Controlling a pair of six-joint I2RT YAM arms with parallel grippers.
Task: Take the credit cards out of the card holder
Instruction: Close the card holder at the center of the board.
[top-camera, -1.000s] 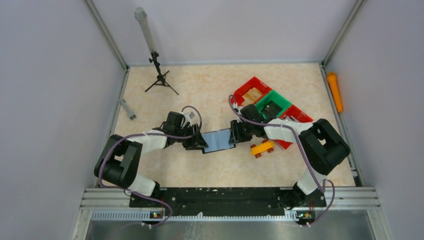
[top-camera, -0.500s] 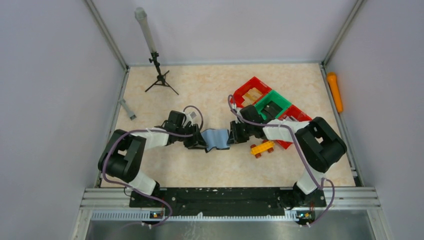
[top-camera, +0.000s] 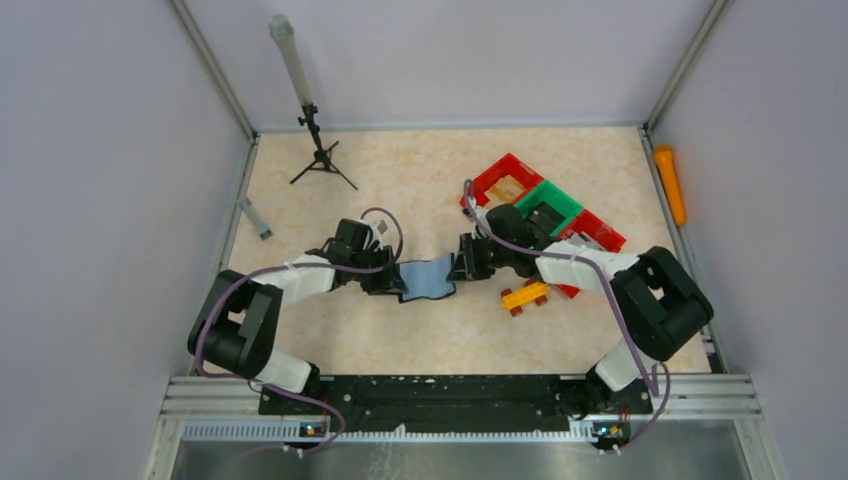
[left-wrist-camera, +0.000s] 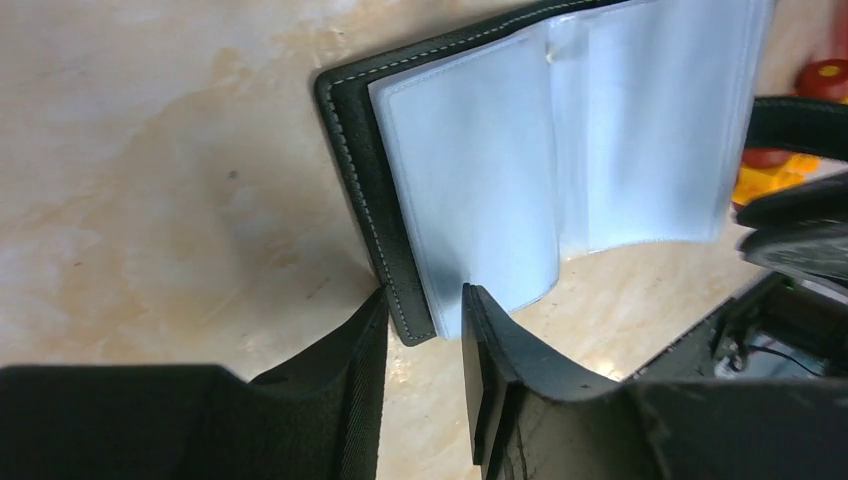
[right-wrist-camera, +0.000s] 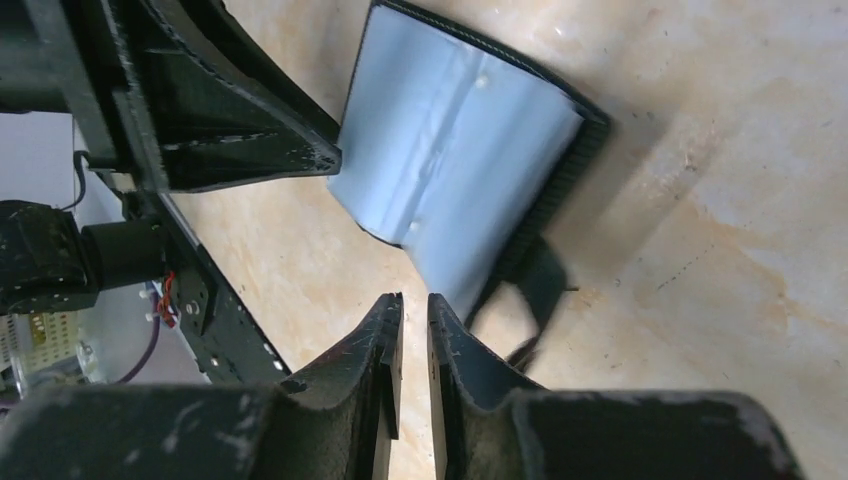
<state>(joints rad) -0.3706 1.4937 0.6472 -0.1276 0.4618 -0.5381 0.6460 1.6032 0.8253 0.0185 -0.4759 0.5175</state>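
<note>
The card holder lies open on the table between my two grippers, its pale clear sleeves facing up and sagging in the middle. In the left wrist view its black stitched cover and sleeves fan out. My left gripper is part open around its near corner, cover and sleeve edge between the fingers. My right gripper is shut and empty, just short of the holder's edge. The strap tab is blurred beside it. No card shows clearly.
A yellow-orange toy brick car sits just right of the right gripper. Red and green bins stand behind it. A small tripod and a grey bar are at the back left. An orange object lies beyond the right wall rail.
The holder was stretched flat between both grippers a second ago. Now it sags and looks shorter; the right gripper has let go of its edge and shifted slightly back.
</note>
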